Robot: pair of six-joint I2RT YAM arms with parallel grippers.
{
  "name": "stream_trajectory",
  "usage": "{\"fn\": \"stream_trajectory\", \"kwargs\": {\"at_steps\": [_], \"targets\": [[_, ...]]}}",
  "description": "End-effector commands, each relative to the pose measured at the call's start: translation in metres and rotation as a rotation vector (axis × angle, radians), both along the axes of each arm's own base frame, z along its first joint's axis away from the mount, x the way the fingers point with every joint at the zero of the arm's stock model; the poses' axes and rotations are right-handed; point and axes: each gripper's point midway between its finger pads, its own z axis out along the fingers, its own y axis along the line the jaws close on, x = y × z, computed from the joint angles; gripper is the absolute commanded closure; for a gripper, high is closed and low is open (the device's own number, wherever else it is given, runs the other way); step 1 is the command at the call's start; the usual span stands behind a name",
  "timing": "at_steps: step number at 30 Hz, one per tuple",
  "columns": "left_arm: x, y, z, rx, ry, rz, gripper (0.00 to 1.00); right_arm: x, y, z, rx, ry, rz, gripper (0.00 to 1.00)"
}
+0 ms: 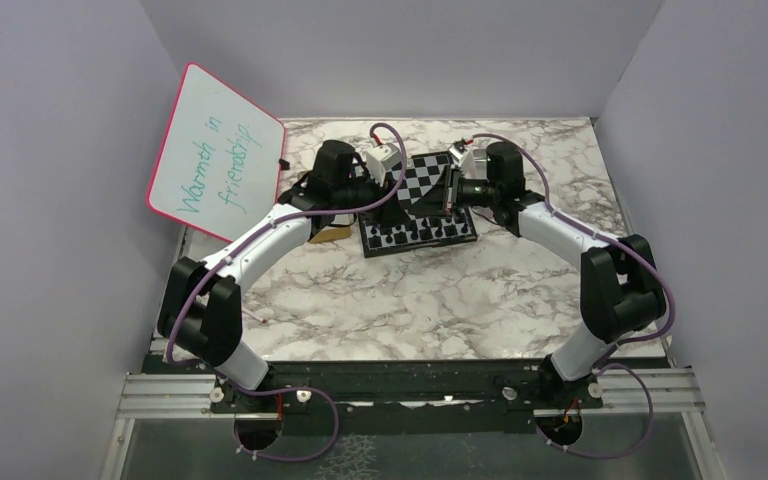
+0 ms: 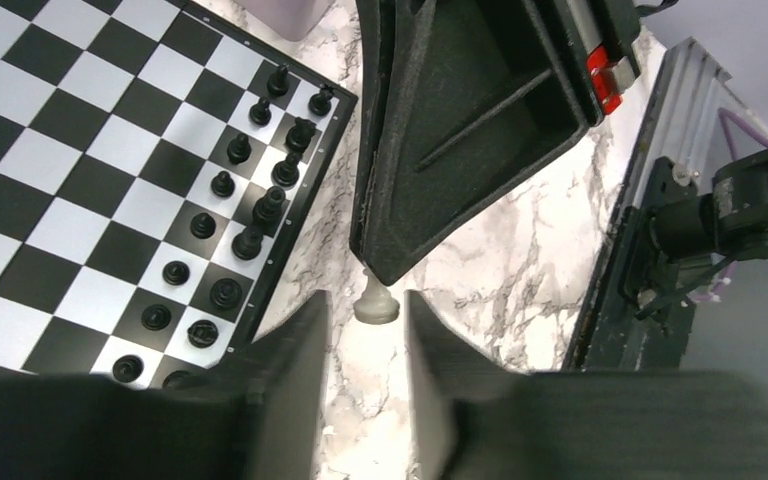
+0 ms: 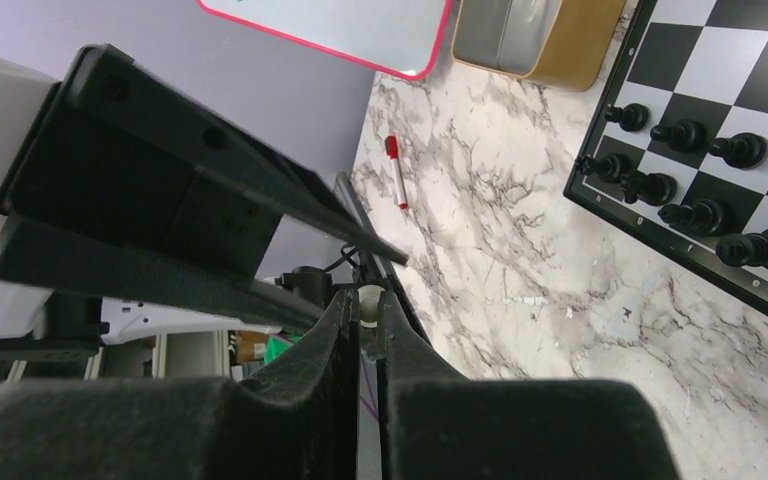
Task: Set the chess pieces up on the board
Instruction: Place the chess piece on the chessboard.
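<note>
Both arms reach to the far middle of the white marble-patterned table (image 1: 430,300), meeting above the small black-and-white checkered chessboard (image 2: 70,180). The right gripper (image 3: 363,300) has its jaws pressed together on a small pale chess piece (image 2: 375,305), pinching it by the top high above the board. The left gripper (image 2: 367,318) has its jaws spread to either side of that same piece, with a sliver of daylight on both sides. The black chess pieces (image 2: 260,210) stand upright in two rows along the board's nearest edge. A gold-sided metal tin (image 3: 540,40), a red-capped marker (image 3: 397,172) and a pink-rimmed whiteboard (image 1: 215,155) sit off to the left.
</note>
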Motion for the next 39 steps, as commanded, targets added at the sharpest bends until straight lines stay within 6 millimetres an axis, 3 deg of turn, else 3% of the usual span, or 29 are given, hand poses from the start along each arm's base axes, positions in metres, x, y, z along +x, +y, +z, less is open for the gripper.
{"fn": "stream_trajectory", "kwargs": {"at_steps": [1,2,6,7,8,9,16,22,27,32,39], "targets": [[0.008,0.006,0.003,0.042,-0.045,0.051,0.48,0.005,0.002,0.014,0.026,-0.054,-0.019,0.94],[0.01,0.008,0.002,0.054,-0.043,0.071,0.42,0.009,0.001,0.015,0.016,-0.066,-0.038,0.94],[0.014,0.017,-0.006,0.105,-0.028,0.118,0.36,0.036,-0.01,0.017,-0.095,-0.153,-0.158,0.93],[0.013,0.018,-0.008,0.113,-0.018,0.128,0.27,0.043,-0.014,0.016,-0.132,-0.173,-0.2,0.93],[0.013,0.019,-0.009,0.119,-0.009,0.137,0.08,0.05,-0.018,0.018,-0.161,-0.2,-0.231,0.93],[0.012,0.021,-0.011,0.129,0.003,0.146,0.02,0.057,-0.022,0.02,-0.187,-0.23,-0.26,0.93],[0.006,0.062,-0.04,0.29,0.077,0.336,0.01,0.105,-0.049,0.017,-0.405,-0.445,-0.397,0.93],[-0.015,0.095,-0.046,0.327,0.077,0.461,0.01,0.154,-0.074,0.0,-0.63,-0.583,-0.478,0.93],[-0.025,0.111,-0.058,0.382,0.079,0.49,0.01,0.184,-0.078,-0.017,-0.707,-0.627,-0.504,0.93],[-0.027,0.125,-0.057,0.42,0.052,0.535,0.01,0.208,-0.085,-0.051,-0.798,-0.588,-0.536,0.93],[-0.025,0.131,-0.045,0.414,0.017,0.566,0.01,0.235,-0.075,-0.086,-0.812,-0.574,-0.522,0.92]]}}
